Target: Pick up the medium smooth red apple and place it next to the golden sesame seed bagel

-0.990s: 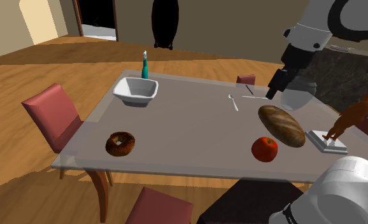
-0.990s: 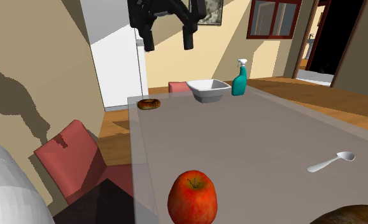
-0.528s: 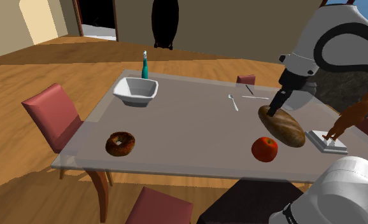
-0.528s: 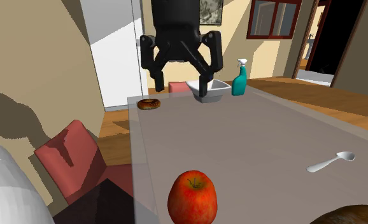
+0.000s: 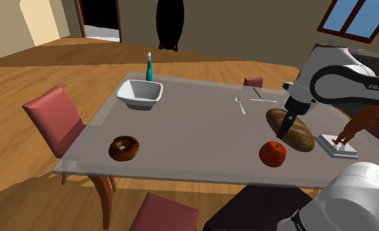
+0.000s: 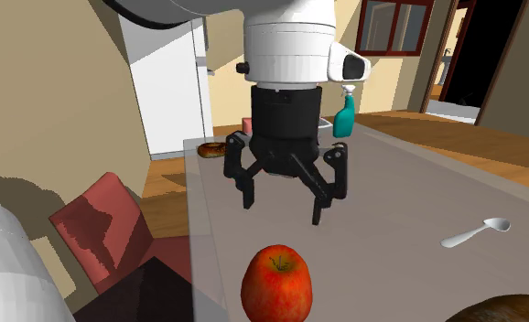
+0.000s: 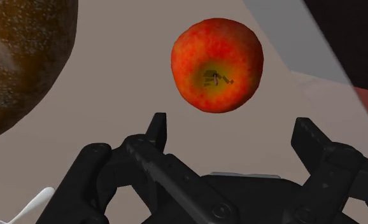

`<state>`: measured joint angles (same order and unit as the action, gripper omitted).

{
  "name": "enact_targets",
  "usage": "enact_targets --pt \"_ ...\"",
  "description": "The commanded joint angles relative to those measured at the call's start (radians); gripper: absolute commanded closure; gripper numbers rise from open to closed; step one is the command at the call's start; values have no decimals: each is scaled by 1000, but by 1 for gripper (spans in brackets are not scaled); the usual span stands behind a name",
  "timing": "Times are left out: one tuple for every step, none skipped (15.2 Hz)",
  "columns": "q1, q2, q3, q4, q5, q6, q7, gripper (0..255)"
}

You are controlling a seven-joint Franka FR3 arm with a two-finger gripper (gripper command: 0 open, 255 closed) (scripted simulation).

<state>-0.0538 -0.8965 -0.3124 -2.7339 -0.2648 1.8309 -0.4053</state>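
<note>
Over the grey rectangular table (image 5: pixel 195 131), the black two-finger gripper (image 6: pixel 283 210) hovers with fingers spread wide, empty. The long brown bread loaf (image 5: pixel 301 136) lies just beside the round red apple (image 5: pixel 272 153), near the stand-side edge. The brown ring-shaped bagel (image 5: pixel 124 147) is well apart, towards the shoulder view's left.

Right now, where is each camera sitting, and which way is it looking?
Shoulder view: high beside the stand, looking down across the table; the white arm shows.
Second exterior view: low at the table's edge near the red apple, looking along the table toward the bagel; the open claw and white wrist show.
Wrist view: on the hand, looking along the claw at the apple beside the bread loaf.
Shared: all three show the apple and the claw.
</note>
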Motion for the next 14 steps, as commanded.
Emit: enact_targets --pt "-10 4 -30 -31 -24 29 -34 0" --pt "-11 6 -34 -43 -28 43 -34 0" --pt "-13 9 -38 -55 -32 58 -33 0" --pt "-15 13 -42 -66 -36 73 -33 0" --pt "-17 16 -46 -78 -40 88 -32 0" --pt "-18 21 -50 -89 -44 103 -32 0" --pt "-20 25 -54 -100 -48 119 -32 0" --pt "-22 30 -58 -111 -53 134 -31 0" --pt "-23 34 -61 -117 -55 144 -31 0" --pt "-23 33 -61 -117 -55 144 -31 0" --pt "-23 33 -61 -117 -55 144 -31 0" --pt "-23 34 -61 -117 -55 144 -31 0" --pt "-23 34 -61 -117 -55 144 -31 0" --pt "-23 34 -61 -117 -55 144 -31 0"
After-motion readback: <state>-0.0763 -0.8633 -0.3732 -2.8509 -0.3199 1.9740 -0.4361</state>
